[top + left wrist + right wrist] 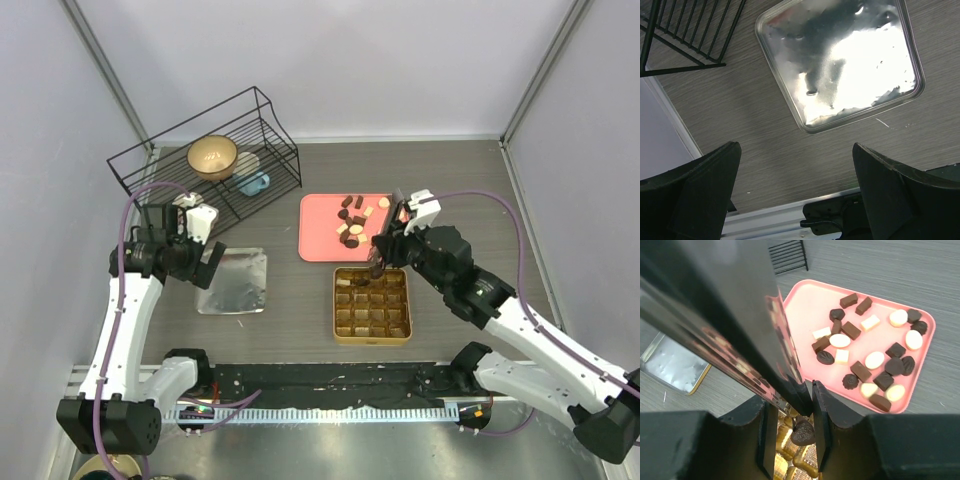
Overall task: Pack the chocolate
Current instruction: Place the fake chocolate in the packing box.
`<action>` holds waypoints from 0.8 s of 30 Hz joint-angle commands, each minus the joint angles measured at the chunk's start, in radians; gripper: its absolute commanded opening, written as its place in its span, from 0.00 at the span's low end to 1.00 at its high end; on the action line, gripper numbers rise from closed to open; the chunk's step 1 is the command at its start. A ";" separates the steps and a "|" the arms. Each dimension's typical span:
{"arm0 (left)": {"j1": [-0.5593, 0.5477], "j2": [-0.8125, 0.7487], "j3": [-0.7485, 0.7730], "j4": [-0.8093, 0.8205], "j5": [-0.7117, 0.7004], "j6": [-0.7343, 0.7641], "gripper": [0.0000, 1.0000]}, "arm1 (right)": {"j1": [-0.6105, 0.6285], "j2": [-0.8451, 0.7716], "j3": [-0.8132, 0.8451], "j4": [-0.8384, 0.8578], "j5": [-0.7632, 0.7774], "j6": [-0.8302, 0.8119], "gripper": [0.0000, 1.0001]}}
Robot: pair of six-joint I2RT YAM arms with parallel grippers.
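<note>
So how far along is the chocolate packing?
Early. Done: the tin looks mostly empty from above, so little is packed. In hand: the right gripper holds metal tongs pinching a dark chocolate over the tin. Left: some twenty pieces sit on the pink tray. The left gripper hangs open near the silver lid.

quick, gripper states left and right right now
left gripper: open, holding nothing, above the silver tray
right gripper: closed on metal tongs pinching a dark chocolate piece, over the gold tin
</note>
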 commanded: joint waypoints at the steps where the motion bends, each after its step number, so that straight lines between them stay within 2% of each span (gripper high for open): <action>1: 0.004 0.006 0.036 0.006 0.033 -0.010 1.00 | 0.006 -0.027 -0.007 -0.026 0.060 0.017 0.30; 11: 0.004 0.005 0.039 0.001 0.024 -0.007 1.00 | 0.006 0.050 -0.022 0.056 0.084 0.009 0.33; 18: 0.004 0.011 0.042 0.003 0.027 -0.004 1.00 | 0.006 0.074 -0.035 0.066 0.099 0.017 0.44; 24: 0.004 0.008 0.033 0.007 0.029 -0.004 1.00 | 0.006 0.074 -0.024 0.080 0.114 0.013 0.50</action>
